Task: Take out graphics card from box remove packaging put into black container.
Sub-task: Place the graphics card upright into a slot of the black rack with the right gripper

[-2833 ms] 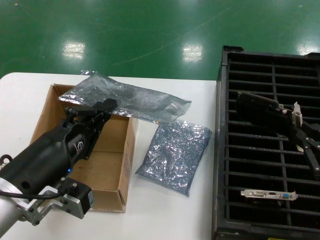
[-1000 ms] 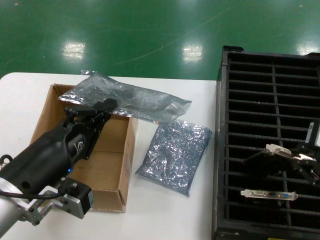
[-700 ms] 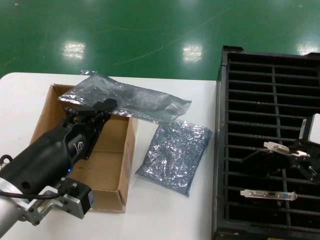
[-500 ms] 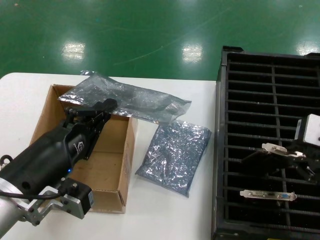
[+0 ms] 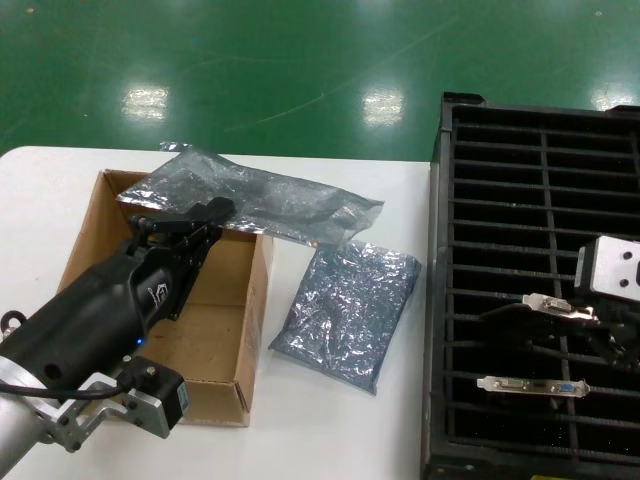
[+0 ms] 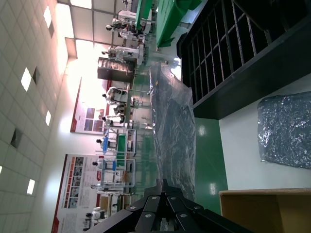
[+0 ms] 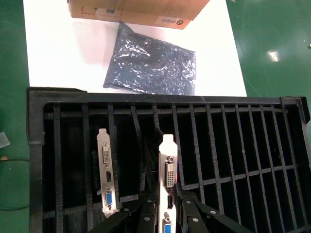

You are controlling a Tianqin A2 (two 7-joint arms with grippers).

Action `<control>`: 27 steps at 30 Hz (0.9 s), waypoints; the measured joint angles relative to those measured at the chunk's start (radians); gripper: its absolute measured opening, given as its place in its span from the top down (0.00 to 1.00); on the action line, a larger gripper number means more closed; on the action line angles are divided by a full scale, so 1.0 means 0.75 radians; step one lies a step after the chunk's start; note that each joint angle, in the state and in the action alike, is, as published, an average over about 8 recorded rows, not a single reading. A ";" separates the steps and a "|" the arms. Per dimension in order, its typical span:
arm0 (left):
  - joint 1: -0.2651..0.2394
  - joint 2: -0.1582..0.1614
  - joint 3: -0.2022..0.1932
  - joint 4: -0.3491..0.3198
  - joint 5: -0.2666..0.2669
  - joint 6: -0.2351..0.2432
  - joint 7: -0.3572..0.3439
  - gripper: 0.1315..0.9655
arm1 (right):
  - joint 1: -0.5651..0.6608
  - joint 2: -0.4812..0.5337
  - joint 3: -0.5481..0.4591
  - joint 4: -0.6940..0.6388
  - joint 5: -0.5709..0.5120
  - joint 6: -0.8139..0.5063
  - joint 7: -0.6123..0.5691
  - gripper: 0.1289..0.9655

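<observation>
black fingers of the right gripper [image 7: 167, 206] are clamped on the graphics card [image 7: 167, 182], which stands on edge in a slot of the black container [image 7: 36, 160]. just beside it, a second card [image 7: 106, 177] sits in another slot. the left gripper [image 5: 178, 228] hangs over the box [image 5: 245, 330] on the white tabletop [image 5: 330, 430], its fingers closed on the packaging [image 5: 250, 205]. another bag [image 5: 350, 310] lies between box and container.

Glossy green floor [image 5: 250, 60] with bright ceiling-light reflections [image 5: 147, 98]. White counter [image 5: 330, 420]. In the left wrist view: white tiled ceiling [image 6: 29, 97], green workbenches [image 6: 146, 14], wall posters [image 6: 80, 191].
</observation>
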 joint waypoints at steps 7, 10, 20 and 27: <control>0.000 0.000 0.000 0.000 0.000 0.000 0.000 0.99 | 0.030 0.001 -0.027 0.001 0.007 -0.001 -0.004 0.93; 0.000 0.000 0.000 0.000 0.000 0.000 0.000 0.99 | 0.045 0.012 -0.036 0.017 0.020 -0.001 0.004 0.93; 0.000 0.000 0.000 0.000 0.000 0.000 0.000 0.99 | 0.088 0.046 -0.063 0.054 0.051 -0.001 0.016 0.93; 0.000 0.000 0.000 0.000 0.000 0.000 0.000 0.99 | 0.131 0.046 -0.107 0.026 0.058 -0.001 -0.015 0.93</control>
